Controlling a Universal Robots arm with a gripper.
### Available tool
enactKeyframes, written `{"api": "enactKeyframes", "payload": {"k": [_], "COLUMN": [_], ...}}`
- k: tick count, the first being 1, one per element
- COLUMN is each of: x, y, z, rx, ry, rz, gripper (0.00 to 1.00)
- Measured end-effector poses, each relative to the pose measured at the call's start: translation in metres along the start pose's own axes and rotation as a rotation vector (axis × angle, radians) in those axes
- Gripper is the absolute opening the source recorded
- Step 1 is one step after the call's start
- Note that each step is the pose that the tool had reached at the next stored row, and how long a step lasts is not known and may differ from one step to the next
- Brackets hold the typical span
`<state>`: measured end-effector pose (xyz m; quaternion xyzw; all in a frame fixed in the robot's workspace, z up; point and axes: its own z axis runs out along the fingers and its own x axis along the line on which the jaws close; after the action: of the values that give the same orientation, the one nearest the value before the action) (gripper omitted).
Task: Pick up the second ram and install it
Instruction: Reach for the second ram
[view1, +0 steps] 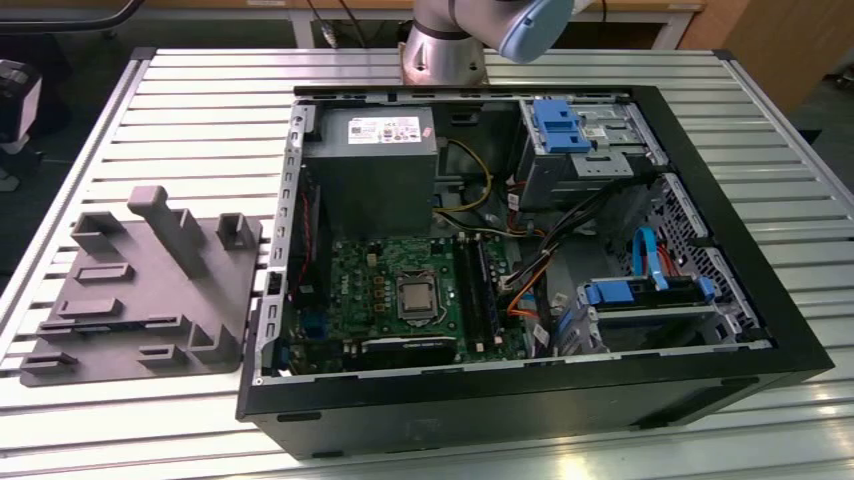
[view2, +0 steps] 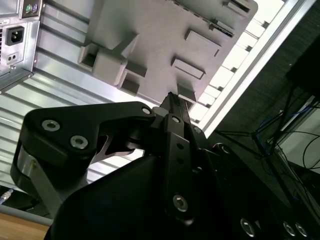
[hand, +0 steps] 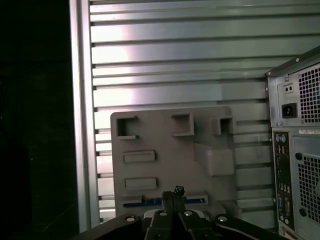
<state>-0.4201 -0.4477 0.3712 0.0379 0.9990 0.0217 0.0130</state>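
Observation:
The second ram (hand: 136, 202) shows in the first wrist view as a thin dark-blue strip lying in a slot of the grey moulded tray (hand: 165, 170). My gripper (hand: 173, 192) hangs well above that tray with its fingertips pressed together, shut and holding nothing, and they partly cover the middle of the strip. In the second wrist view the gripper (view2: 172, 98) points at the tray (view2: 150, 40) from above. On the exterior view's left the tray (view1: 120, 300) lies beside the open computer case (view1: 534, 390). The long black memory sockets (view1: 478, 285) sit on the green motherboard.
The case holds a grey power supply (view1: 371, 170), blue drive brackets (view1: 561, 125) and loose orange and yellow cables (view1: 521, 290). The tray carries upright posts (view1: 167, 225). The slatted metal table ends close past the tray at an edge (hand: 82, 125).

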Motion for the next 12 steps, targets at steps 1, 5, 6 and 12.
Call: {"api": "enactKeyframes", "payload": {"k": [1,5,6,12], "x": [0.0004,0.0023,0.0027,0.0057], "y": [-0.0003,-0.0016,-0.0019,-0.0036], "z": [0.0001,0.0008,0.0009,0.0018], "rx": [0.0,0.0,0.0,0.0], "ry": [0.0,0.0,0.0,0.0], "rz": [0.0,0.0,0.0,0.0], "gripper": [0.11,0.11,0.11,0.11]}}
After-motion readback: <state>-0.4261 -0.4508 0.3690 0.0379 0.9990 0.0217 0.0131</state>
